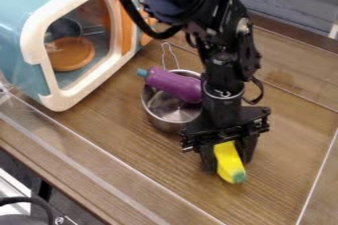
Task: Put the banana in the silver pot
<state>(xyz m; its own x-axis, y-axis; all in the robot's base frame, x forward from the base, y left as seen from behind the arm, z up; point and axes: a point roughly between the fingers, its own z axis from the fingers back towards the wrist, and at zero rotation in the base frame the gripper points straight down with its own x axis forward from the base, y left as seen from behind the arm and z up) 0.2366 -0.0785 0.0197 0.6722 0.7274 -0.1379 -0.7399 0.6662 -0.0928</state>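
Observation:
The yellow banana (pixel 231 162) with its green tip lies on the wooden table, just right of and in front of the silver pot (pixel 160 118). My gripper (pixel 227 148) points straight down over the banana's upper end, its two black fingers pressed against the banana's sides, so it is shut on it. The banana still rests on the table. The pot's thin wire handle sticks up at its far side.
A purple toy eggplant (pixel 176 83) lies across the pot, taking up much of its inside. A blue and cream toy oven (pixel 46 41) stands at the left with an orange bowl (pixel 71 54) inside. A clear wall runs along the table's front edge.

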